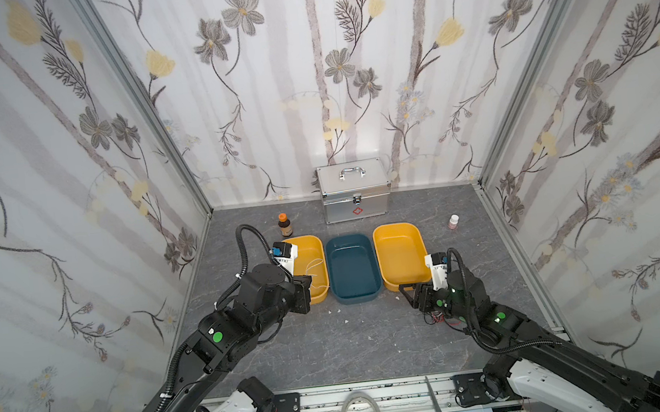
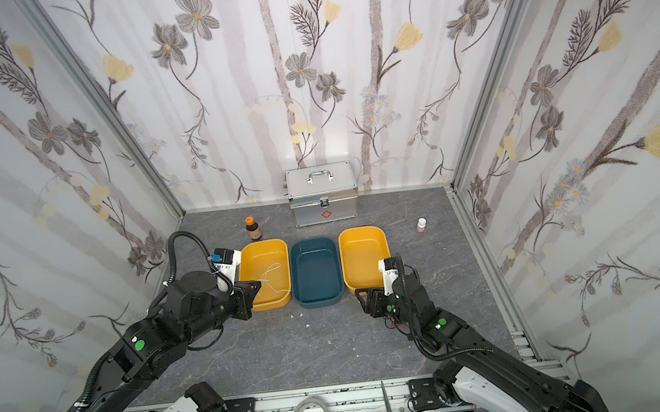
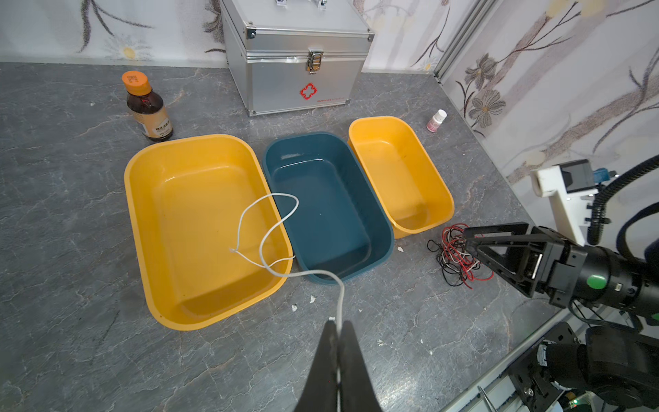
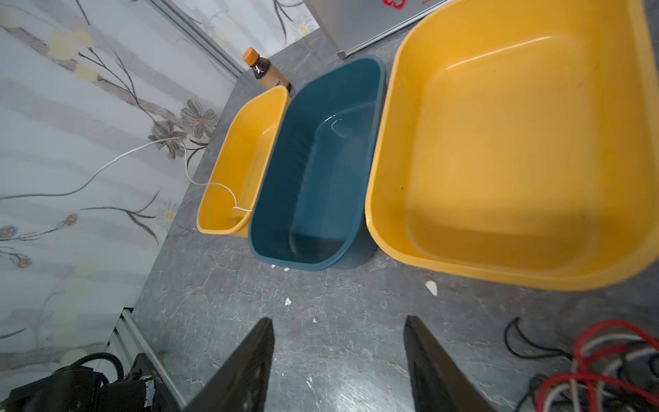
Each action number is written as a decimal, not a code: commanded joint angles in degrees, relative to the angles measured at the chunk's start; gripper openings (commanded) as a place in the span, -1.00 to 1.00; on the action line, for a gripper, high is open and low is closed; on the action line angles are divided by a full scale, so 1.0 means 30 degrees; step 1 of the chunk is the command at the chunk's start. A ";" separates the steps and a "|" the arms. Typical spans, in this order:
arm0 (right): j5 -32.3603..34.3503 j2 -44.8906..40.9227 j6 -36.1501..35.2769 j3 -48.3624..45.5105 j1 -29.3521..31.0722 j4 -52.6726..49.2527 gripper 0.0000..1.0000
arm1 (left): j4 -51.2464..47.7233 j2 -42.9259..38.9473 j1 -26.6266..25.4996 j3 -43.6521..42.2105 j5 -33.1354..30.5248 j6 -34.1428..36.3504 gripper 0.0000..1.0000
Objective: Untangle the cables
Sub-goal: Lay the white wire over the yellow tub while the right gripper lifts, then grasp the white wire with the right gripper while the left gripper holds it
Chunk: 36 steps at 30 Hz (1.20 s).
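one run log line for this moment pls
left gripper: shut on white cable, loose end in left yellow bin | right gripper: open, empty, beside tangle of cables | status: tangle not yet separated

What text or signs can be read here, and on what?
On the silver case: a red cross sign, no letters.
Beside that sign: red print, too small to read.
On the brown bottle: label and cap print, blurred, unreadable.
On the small white bottle: pink label, unreadable.
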 commanded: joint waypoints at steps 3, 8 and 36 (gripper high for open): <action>-0.2748 0.4249 -0.0424 0.2170 0.0692 0.5980 0.20 | -0.0092 -0.0503 -0.0005 0.0154 0.0000 -0.0345 -1.00; -0.3882 0.9245 -0.1738 0.5466 0.2492 0.7545 0.20 | -0.0109 -0.0933 -0.0012 0.0158 -0.0406 -0.0241 -1.00; -0.9694 2.5175 0.3565 1.5699 0.3586 1.7256 0.17 | -0.0186 -0.0391 0.0070 0.0949 -0.1738 0.0260 -1.00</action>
